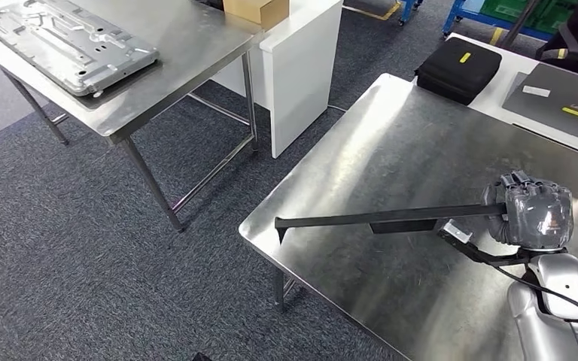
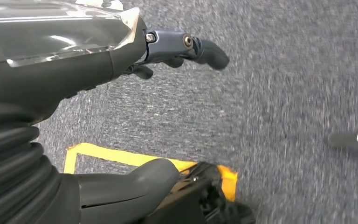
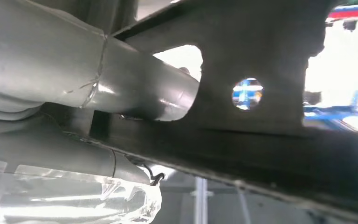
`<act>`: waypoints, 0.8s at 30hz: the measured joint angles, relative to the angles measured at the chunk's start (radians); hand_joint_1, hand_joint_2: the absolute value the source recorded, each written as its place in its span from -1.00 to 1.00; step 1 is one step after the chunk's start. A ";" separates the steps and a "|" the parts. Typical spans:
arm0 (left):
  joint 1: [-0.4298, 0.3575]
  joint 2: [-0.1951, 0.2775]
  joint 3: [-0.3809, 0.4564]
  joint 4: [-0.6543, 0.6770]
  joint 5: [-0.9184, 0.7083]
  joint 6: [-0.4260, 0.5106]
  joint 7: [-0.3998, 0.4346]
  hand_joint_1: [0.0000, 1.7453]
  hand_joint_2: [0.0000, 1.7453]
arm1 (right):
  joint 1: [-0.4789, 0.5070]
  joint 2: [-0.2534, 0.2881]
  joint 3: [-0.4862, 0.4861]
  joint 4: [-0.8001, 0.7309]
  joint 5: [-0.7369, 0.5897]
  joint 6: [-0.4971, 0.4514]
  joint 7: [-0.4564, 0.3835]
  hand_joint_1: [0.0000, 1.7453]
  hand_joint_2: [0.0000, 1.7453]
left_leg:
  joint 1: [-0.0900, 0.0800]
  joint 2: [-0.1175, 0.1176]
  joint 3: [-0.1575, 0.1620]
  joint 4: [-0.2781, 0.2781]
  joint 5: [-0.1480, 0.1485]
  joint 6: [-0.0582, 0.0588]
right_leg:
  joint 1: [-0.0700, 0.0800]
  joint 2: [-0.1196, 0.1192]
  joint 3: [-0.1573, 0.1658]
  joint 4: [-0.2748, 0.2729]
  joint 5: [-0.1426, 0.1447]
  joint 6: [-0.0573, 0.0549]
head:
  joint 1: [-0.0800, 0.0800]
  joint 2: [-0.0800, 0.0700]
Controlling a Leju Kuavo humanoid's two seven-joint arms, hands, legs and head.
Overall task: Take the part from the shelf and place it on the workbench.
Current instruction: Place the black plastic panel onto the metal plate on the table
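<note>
Steel workbench (image 1: 421,150) lies under the part (image 1: 384,218) in the head view: your right hand (image 1: 534,214) grips one end, bar level, long axis running across toward the bench's left edge; whether it touches down you can't tell. Left wrist view: left hand (image 2: 121,60) hangs empty, fingers apart, over carpet. Right wrist view: fingers (image 3: 135,88) wrap the part, so release remains.
</note>
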 joint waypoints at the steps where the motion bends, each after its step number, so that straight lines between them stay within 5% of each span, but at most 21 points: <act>1: -0.001 0.000 0.002 0.000 -0.001 -0.005 -0.001 -1.00 1.00 | -0.010 0.002 0.004 0.012 0.000 0.000 0.000 1.00 -1.00 | -0.001 0.015 -0.003 0.001 0.001 -0.001 | -0.004 -0.010 -0.021 0.054 -0.020 0.003 | 0.001 0.000; 3: -0.006 0.000 0.003 0.000 -0.008 -0.005 -0.011 -1.00 1.00 | -0.021 0.004 0.009 0.029 0.000 -0.001 0.001 1.00 -1.00 | 0.001 0.043 -0.007 0.005 0.000 -0.006 | -0.014 -0.022 -0.007 0.059 -0.019 0.023 | 0.001 0.000; 6: -0.011 0.000 0.004 -0.001 -0.021 0.018 -0.043 -1.00 1.00 | -0.034 0.000 0.013 0.040 0.000 -0.001 0.006 1.00 -1.00 | 0.003 0.078 -0.016 0.031 -0.014 -0.027 | -0.023 -0.084 0.114 -0.137 0.036 0.053 | 0.004 0.000; 8: -0.013 0.003 0.004 -0.001 -0.023 0.022 -0.055 -1.00 1.00 | -0.041 -0.001 0.015 0.044 0.003 -0.001 0.009 1.00 -1.00 | -0.002 0.097 -0.020 0.048 -0.025 -0.042 | -0.019 -0.104 0.141 -0.186 0.046 0.043 | 0.003 0.000; 10: -0.014 0.006 0.005 -0.001 -0.026 0.028 -0.059 -1.00 1.00 | -0.045 -0.004 0.017 0.049 0.010 0.000 0.013 1.00 -1.00 | -0.003 0.116 -0.020 0.053 -0.030 -0.048 | -0.021 -0.078 0.133 -0.179 0.050 0.027 | -0.001 0.000; 12: -0.014 0.008 0.005 -0.001 -0.029 0.035 -0.063 -1.00 1.00 | -0.050 -0.010 0.019 0.052 0.015 0.000 0.015 1.00 -1.00 | 0.007 0.083 -0.028 0.077 -0.052 -0.056 | -0.027 -0.055 0.128 -0.177 0.054 0.015 | -0.003 0.000; 15: -0.012 0.011 0.005 -0.001 -0.029 0.042 -0.070 -1.00 1.00 | -0.066 -0.016 0.020 0.056 0.016 0.001 0.017 1.00 -1.00 | 0.016 -0.005 -0.100 0.236 -0.152 -0.066 | -0.027 -0.020 0.119 -0.177 0.063 -0.003 | -0.008 0.000; 17: -0.009 0.013 0.005 -0.001 -0.029 0.053 -0.076 -1.00 1.00 | -0.071 -0.016 0.021 0.060 0.015 0.003 0.018 1.00 -1.00 | 0.015 -0.016 -0.153 0.336 -0.185 -0.063 | -0.021 0.001 0.112 -0.177 0.068 -0.011 | -0.010 0.000; 19: -0.007 0.015 0.005 -0.001 -0.029 0.068 -0.085 -1.00 1.00 | -0.071 -0.017 0.021 0.065 0.015 0.005 0.018 1.00 -1.00 | 0.014 -0.020 -0.139 0.300 -0.142 -0.050 | -0.015 0.018 0.110 -0.177 0.071 -0.014 | -0.011 0.000; 22: -0.008 0.018 0.005 -0.001 -0.029 0.079 -0.093 -1.00 1.00 | -0.073 -0.020 0.021 0.068 0.016 0.005 0.018 1.00 -1.00 | 0.004 -0.035 -0.048 0.113 -0.053 -0.020 | -0.008 0.038 0.110 -0.177 0.075 -0.009 | -0.009 0.000; 24: -0.008 0.019 0.005 -0.002 -0.030 0.083 -0.098 -1.00 1.00 | -0.075 -0.021 0.022 0.069 0.017 0.005 0.018 1.00 -1.00 | -0.003 -0.037 -0.031 0.074 -0.041 -0.012 | -0.006 0.043 0.108 -0.179 0.080 0.000 | -0.008 0.000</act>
